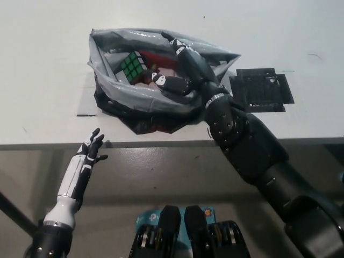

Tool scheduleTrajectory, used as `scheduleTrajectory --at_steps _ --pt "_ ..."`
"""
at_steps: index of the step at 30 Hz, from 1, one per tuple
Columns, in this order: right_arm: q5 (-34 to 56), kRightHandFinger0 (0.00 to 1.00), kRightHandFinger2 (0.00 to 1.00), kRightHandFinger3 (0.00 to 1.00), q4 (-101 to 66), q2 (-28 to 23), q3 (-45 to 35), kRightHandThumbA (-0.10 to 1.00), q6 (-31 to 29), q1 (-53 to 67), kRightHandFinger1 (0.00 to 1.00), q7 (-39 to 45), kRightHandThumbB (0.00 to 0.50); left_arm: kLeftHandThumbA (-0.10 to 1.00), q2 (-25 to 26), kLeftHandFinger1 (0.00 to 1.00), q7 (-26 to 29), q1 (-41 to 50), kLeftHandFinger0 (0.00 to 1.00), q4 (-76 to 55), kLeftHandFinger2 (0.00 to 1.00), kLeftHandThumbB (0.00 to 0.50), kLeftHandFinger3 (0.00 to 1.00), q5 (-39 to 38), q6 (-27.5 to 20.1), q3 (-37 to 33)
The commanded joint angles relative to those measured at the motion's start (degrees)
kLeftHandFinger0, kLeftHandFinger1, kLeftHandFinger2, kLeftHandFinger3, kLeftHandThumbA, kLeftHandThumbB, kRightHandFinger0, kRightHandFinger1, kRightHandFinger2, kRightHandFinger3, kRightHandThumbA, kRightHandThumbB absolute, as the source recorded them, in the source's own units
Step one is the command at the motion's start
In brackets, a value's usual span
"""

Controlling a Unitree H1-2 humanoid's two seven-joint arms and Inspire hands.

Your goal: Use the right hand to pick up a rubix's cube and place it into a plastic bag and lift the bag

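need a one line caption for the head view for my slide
Black right hand open inside the grey plastic bag, Rubik's cube lying released within; white left hand idles below the table edge.

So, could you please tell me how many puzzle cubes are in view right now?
1. The cube sits inside the grey plastic bag, green face up, beside the right hand. The bag's folds could hide more.

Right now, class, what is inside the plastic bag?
A cube with its green face up, something red beside it, and the open right hand. The bag's folds hide the bottom.
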Motion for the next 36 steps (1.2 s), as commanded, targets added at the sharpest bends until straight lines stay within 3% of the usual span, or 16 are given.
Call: scheduleTrajectory --at_steps 1,4,10,16,18,20,23,25,36 --pt "-4.9 1.00 1.00 1.00 -2.4 -0.2 -1.7 0.66 -8.5 -4.0 1.00 -10.0 0.473 1.00 1.0 1.00 -0.3 -1.2 0.84 -1.8 1.00 0.096 1.00 0.4 -0.5 -0.2" --pt "-7.3 1.00 1.00 1.00 -7.2 -1.0 -2.4 0.65 -9.5 -4.1 1.00 -12.9 0.455 1.00 1.1 1.00 -0.3 -1.1 0.85 -2.0 1.00 0.092 1.00 0.9 -0.4 -0.3" --pt "-11.2 1.00 1.00 1.00 -19.2 -3.6 -5.4 0.77 -8.0 -5.7 1.00 -15.0 0.433 1.00 1.0 1.00 -0.5 -1.3 0.87 -1.7 1.00 0.104 1.00 0.3 0.0 -0.1" --pt "-12.1 1.00 1.00 1.00 -20.9 -6.9 -8.3 0.70 -6.6 -6.6 1.00 -14.6 0.434 1.00 1.0 1.00 -0.5 -0.7 0.87 -1.6 1.00 0.104 1.00 0.3 -0.6 -0.2" --pt "-11.7 1.00 1.00 1.00 -18.4 -7.7 -9.1 0.69 -6.2 -7.1 1.00 -14.3 0.456 1.00 0.9 1.00 -0.5 -0.5 0.88 -1.7 1.00 0.102 1.00 0.0 -0.4 -0.1" --pt "-10.7 1.00 1.00 1.00 -15.9 -8.5 -9.8 0.71 -5.3 -7.4 1.00 -12.6 0.496 1.00 0.9 1.00 -0.5 -0.5 0.88 -1.9 1.00 0.102 1.00 -0.1 -0.1 0.0" --pt "-10.1 1.00 1.00 1.00 -13.8 -9.2 -9.9 0.72 -3.6 -7.9 1.00 -10.1 0.500 1.00 1.0 1.00 -0.4 -0.6 0.88 -1.9 1.00 0.101 1.00 0.3 -0.3 0.0" --pt "-9.6 1.00 1.00 1.00 -11.0 -10.2 -9.1 0.80 -0.7 -8.4 1.00 -5.3 0.500 1.00 0.9 1.00 -0.3 -1.0 0.87 -1.9 1.00 0.107 1.00 0.5 0.1 0.0" --pt "-9.7 1.00 1.00 1.00 -0.3 -10.6 -5.3 0.79 4.1 -11.3 1.00 5.8 0.500 1.00 0.7 1.00 -0.4 -1.1 0.86 -1.5 1.00 0.114 1.00 0.2 -0.4 -0.1"
